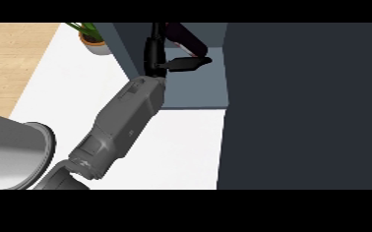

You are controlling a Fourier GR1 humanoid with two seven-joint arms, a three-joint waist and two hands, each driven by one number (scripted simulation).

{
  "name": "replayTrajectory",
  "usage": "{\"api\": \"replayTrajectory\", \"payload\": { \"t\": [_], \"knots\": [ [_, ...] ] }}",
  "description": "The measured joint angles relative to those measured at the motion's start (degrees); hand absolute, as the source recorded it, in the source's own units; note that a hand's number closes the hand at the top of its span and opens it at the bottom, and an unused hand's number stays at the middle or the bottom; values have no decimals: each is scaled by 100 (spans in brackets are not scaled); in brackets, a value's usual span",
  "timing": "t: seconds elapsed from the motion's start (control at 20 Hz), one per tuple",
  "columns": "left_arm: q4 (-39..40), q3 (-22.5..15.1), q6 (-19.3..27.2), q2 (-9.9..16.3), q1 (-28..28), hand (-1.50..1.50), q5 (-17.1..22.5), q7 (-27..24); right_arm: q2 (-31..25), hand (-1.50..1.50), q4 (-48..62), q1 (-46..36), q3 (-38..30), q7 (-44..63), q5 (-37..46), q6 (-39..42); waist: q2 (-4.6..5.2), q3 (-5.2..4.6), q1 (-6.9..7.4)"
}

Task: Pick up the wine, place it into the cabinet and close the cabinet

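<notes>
— Counter (181, 147) first: what does it look like from up there?

— White and flat, running from the middle down to 6 o'clock. At 8 o'clock a grey rounded body (25, 152) cuts in from the edge; I cannot tell what it is. Pale wooden floor (25, 54) shows at 10 o'clock, and a potted plant (90, 35) stands at 11 o'clock on the counter's far corner.

— And the cabinet?

— The cabinet (196, 86) sits at 12 o'clock, its blue-grey inside showing. Its dark door (298, 108) fills everything from 1 to 5 o'clock.

— Where is your hand?

— My left forearm (123, 123) rises from 7 o'clock toward 12, and my left hand (154, 54) is inside the cabinet's opening. The fingers point straight toward 12 o'clock, the thumb juts out toward 3, so the hand is spread apart.

— The wine?

— The wine (186, 38) is in the cabinet, a dark maroon shape leaning at 12 o'clock, just above my thumb and beside my fingers. Whether it touches them I cannot tell.
</notes>
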Motion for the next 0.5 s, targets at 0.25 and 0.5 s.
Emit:
{"api": "replayTrajectory", "payload": {
  "t": [0.25,0.5],
  "knots": [
    [-791,-153,63,10,488,-150,-93,104,33,-150,-27,54,76,-17,32,-95,-33,-1,72],
    [-1852,-418,178,135,1070,-150,-202,458,14,-150,-32,27,92,40,66,-177,-47,0,127]
  ]
}}
